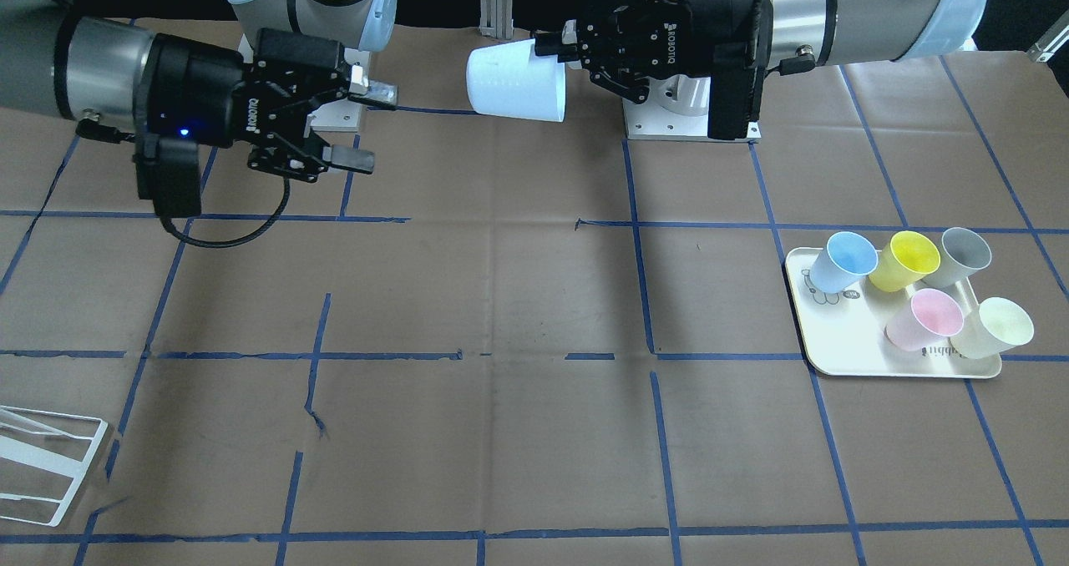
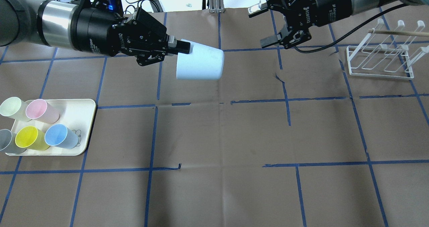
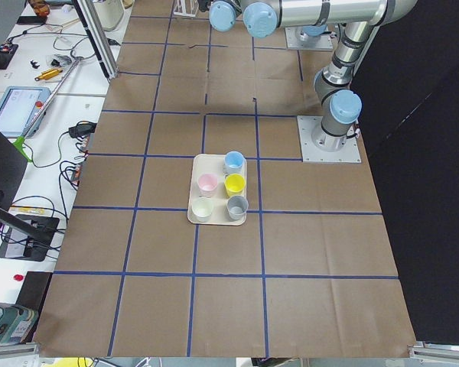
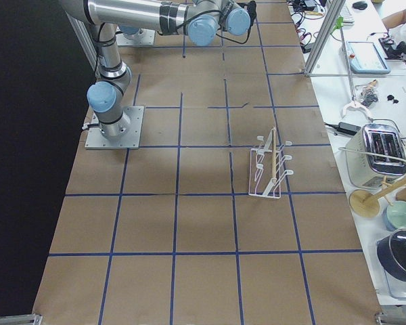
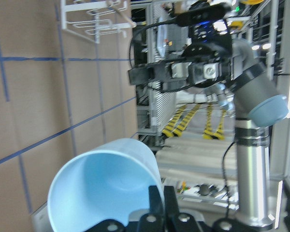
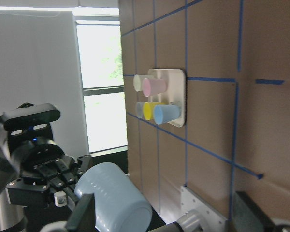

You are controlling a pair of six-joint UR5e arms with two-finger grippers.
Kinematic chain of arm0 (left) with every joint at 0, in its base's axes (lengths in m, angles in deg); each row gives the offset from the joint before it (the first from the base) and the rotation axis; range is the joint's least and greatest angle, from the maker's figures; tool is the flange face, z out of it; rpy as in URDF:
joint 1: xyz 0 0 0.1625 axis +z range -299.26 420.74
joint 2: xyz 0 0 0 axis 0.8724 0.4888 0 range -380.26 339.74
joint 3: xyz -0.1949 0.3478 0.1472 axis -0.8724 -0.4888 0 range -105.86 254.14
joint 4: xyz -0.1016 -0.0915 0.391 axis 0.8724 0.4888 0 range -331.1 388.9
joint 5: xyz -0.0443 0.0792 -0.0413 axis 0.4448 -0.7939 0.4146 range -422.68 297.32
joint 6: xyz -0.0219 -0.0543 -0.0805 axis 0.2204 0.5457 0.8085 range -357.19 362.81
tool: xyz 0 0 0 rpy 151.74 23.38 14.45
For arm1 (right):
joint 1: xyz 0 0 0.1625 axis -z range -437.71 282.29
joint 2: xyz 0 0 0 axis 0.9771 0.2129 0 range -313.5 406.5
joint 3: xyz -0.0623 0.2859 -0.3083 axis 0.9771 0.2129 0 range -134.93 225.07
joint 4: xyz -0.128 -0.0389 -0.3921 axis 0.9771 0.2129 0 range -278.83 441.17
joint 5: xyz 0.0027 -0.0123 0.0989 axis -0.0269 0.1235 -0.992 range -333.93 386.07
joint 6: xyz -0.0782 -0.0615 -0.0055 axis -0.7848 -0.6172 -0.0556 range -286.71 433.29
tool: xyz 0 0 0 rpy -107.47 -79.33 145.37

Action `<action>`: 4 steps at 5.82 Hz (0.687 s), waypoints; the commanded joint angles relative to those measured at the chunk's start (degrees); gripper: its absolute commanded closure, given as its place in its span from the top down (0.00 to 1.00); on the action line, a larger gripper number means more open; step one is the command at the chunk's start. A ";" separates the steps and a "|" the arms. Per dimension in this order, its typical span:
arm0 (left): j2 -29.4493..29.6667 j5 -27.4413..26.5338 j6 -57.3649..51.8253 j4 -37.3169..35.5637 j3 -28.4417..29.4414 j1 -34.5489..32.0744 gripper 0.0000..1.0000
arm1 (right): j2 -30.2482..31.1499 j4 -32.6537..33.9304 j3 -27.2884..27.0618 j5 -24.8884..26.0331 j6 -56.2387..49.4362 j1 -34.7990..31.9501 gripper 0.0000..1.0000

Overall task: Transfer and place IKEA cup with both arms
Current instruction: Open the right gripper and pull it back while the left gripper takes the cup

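Observation:
The IKEA cup is pale blue and lies sideways in the air above the table's far middle. My left gripper is shut on its rim, one finger inside the cup. The cup also shows in the front view, the left wrist view and the right wrist view. My right gripper is open and empty, its fingers pointing toward the cup, with a gap between them. In the front view the right gripper is well apart from the cup's base.
A cream tray at the robot's left holds a second pale blue cup, a pink cup, a yellow cup, and a grey and a pale green cup. A white wire rack stands at the far right.

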 commanded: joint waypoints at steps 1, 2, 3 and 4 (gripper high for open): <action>-0.75 -28.07 7.41 -15.65 -0.52 0.01 0.02 | -1.78 17.46 -0.02 21.19 9.47 3.22 1.00; -0.49 -39.10 11.96 -19.30 -1.05 0.18 0.02 | -4.31 26.58 0.15 35.31 9.59 3.92 1.00; 0.73 -50.79 17.58 -24.65 -1.41 0.45 0.02 | -5.38 32.85 0.42 47.37 9.50 4.02 1.00; 3.44 -55.43 20.59 -27.75 -1.67 1.75 0.02 | -5.13 32.82 1.55 49.23 10.46 4.11 1.00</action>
